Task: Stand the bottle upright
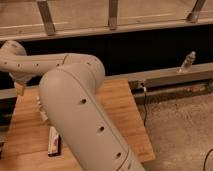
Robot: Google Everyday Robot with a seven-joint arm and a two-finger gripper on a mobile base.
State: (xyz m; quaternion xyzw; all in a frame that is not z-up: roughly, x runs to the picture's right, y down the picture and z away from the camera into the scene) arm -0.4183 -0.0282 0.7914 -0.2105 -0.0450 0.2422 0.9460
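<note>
Gripper (20,88) sits far left, approx 9 o'clock in view, hanging off the wrist over the table's left edge. Claw is wide open, nothing in it afaik. The bottle (42,109) lies on the wood at 5 o'clock from the gripper, near but apart. It's cream-white and mostly hidden behind my own arm (80,115), so I can't tell which way the cap points.

I judge this as the approach, no contact yet. To do it well I'd lower the claw w/ jaws across the bottle's short axis, toward the cap end once I can see it. Then squeeze lightly, pivot it about its base edge, and let go only when the base sits flat. Light plastic will prob skid or roll, so go slow. Black-and-white flat box (53,145) lies at 6 o'clock of the bottle; I'd keep clear of it.

Surface: wooden table (125,110), smooth and level. Off its right edge, at 3 o'clock, a cable (145,107) runs down to the grey speckled floor (180,130). Behind is a dark wall w/ a ledge (165,76). A slim clear bottle (187,61) stands on it at 2 o'clock, not my target. Metal rail posts (113,15) at 12.
</note>
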